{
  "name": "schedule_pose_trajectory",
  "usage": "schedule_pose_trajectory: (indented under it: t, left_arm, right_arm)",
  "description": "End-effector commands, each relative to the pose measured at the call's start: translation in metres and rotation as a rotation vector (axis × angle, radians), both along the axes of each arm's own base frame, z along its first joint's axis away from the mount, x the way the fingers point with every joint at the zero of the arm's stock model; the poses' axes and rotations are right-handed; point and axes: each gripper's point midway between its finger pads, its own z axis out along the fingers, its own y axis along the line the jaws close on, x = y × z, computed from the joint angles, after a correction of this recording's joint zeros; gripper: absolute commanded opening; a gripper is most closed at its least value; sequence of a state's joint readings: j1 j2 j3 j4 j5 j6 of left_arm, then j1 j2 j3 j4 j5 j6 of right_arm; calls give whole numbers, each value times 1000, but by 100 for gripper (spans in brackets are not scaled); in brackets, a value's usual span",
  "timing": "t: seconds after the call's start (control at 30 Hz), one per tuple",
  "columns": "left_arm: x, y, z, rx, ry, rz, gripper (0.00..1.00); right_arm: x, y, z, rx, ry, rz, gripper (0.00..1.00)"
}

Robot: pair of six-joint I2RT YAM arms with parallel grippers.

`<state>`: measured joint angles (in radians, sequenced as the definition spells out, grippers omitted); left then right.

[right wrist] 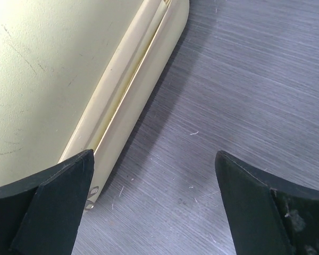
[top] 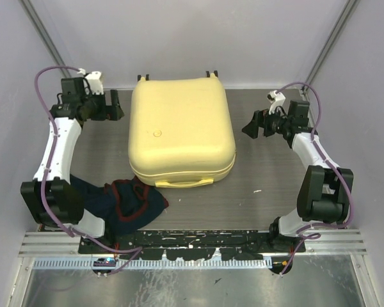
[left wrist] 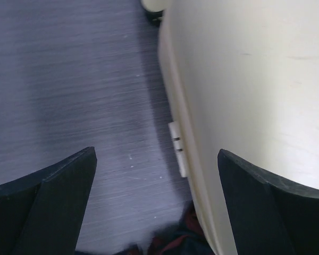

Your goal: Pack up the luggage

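Note:
The pale yellow luggage (top: 181, 131) lies closed and flat in the middle of the table, handle (top: 182, 182) toward me, wheels at the far edge. Its left side fills the right of the left wrist view (left wrist: 255, 95); its right side and seam show in the right wrist view (right wrist: 48, 74). My left gripper (top: 118, 105) is open and empty just left of the case's far left side. My right gripper (top: 251, 126) is open and empty just right of the case. A dark blue and red cloth (top: 131, 201) lies crumpled at the case's near left corner; it also shows in the left wrist view (left wrist: 175, 241).
The dark wood-grain table (top: 269, 185) is bordered by grey walls at the back and sides. A metal rail (top: 192, 246) runs along the near edge by the arm bases. A small white scrap (top: 257, 190) lies on the table at the near right.

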<state>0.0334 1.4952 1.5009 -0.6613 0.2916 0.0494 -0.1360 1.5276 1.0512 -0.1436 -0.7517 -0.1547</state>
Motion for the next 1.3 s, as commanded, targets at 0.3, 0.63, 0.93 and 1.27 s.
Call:
schedule_pose_trajectory:
  t: [0.3, 0.63, 0.93, 1.27]
  left_arm:
    - [22, 0, -82, -132, 212, -30, 93]
    - [17, -106, -90, -128, 206, -260, 91]
    - [18, -123, -84, -135, 211, -283, 92]
    - [13, -37, -20, -131, 269, -92, 98]
  right_arm:
    - [-4, -3, -12, -34, 32, -42, 100]
    - [-10, -8, -17, -68, 47, -52, 100]
    - [-16, -16, -16, -94, 42, -81, 100]
    - [-7, -80, 39, -47, 17, -220, 100]
